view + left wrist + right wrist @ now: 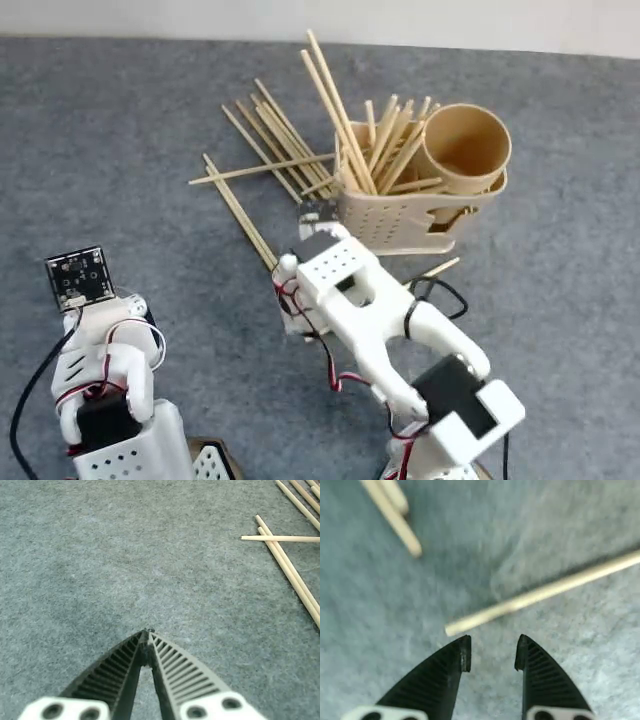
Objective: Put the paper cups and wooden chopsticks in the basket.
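A beige perforated basket [400,218] stands at the back of the table with paper cups [466,147] nested in it and several wooden chopsticks [385,150] leaning inside. More chopsticks [262,150] lie loose on the mat to its left, and one [436,268] pokes out at its front. My right arm [335,268] hangs just in front of the basket. Its gripper [493,654] is open and empty, close above a single chopstick [545,592] lying across ahead of the tips. My left gripper [148,633] is shut on nothing over bare mat, with a few chopsticks [290,570] farther off.
Grey mat [130,150] covers the table. My left arm [105,350] sits at the front left, well away from the basket. Two more chopstick ends [395,515] lie a little beyond the right gripper. Open mat stretches to the left and right of the basket.
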